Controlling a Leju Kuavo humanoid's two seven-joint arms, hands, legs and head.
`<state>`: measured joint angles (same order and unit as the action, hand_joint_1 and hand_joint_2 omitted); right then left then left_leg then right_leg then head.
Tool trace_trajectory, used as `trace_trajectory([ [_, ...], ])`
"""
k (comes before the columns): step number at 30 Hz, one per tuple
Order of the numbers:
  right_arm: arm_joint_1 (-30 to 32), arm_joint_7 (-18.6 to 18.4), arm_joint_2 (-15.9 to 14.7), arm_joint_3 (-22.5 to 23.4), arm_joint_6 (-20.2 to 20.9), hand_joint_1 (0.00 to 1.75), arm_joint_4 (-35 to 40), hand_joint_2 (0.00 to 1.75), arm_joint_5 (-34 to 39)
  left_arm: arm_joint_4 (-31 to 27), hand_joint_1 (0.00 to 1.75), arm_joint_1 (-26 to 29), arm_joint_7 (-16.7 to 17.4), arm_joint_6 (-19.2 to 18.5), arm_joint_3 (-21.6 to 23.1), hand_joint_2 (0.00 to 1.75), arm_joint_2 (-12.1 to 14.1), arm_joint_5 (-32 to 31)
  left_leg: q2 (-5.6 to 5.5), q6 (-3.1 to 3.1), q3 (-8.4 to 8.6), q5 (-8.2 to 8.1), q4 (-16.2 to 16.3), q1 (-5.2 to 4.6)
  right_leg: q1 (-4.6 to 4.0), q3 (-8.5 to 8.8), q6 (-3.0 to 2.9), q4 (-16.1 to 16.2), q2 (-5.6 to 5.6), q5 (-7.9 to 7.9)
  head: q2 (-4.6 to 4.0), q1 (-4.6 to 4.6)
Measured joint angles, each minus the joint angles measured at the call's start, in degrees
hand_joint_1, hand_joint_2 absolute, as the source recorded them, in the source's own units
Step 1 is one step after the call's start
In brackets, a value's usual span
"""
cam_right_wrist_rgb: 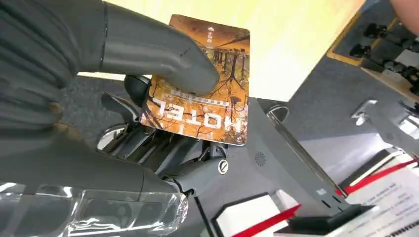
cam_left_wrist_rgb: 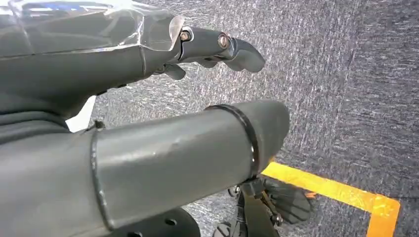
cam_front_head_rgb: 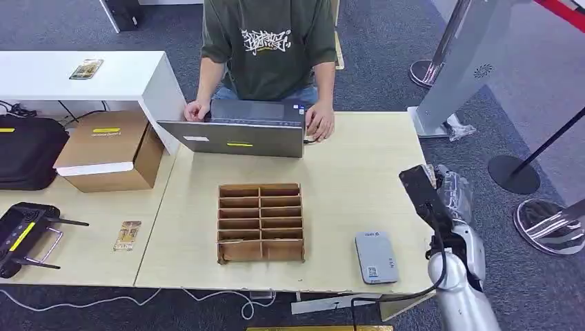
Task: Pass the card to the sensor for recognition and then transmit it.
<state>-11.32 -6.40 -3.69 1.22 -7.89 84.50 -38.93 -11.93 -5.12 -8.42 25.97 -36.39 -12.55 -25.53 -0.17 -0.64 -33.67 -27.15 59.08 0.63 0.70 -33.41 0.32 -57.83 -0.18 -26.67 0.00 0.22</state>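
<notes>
I had the right robot hand (cam_right_wrist_rgb: 148, 98) pinching the hotel card (cam_right_wrist_rgb: 200, 101) between thumb and fingers, held off the edge of the surface (cam_front_head_rgb: 345, 172), beyond the grey sensor (cam_front_head_rgb: 376, 256) that lay flat near that edge. The left robot hand (cam_left_wrist_rgb: 207, 47) hung over the carpet, fingers loosely extended and gripping nothing. My worry was the grip: the thumb covered only part of the card's face, so a quick swing toward the sensor could let it pivot or slip to the floor. Coming in too low could also catch the card's edge on the surface. The person (cam_front_head_rgb: 265, 41) sat at a laptop (cam_front_head_rgb: 238, 131) beyond the cardboard organizer (cam_front_head_rgb: 261, 222).
</notes>
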Motion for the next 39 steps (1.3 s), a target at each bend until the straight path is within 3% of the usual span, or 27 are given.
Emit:
trace_trajectory([
  [39,13.98,-3.69,6.10,6.21,-0.92,1.75,0.15,1.75,-0.81,0.00,0.00,0.04,0.85,-0.74,0.00,0.00,0.44,-0.52,0.03,0.01,0.00,-0.01,-0.01,0.00,0.00,0.00,0.03,0.00,0.00,-0.03,0.00,0.00],
])
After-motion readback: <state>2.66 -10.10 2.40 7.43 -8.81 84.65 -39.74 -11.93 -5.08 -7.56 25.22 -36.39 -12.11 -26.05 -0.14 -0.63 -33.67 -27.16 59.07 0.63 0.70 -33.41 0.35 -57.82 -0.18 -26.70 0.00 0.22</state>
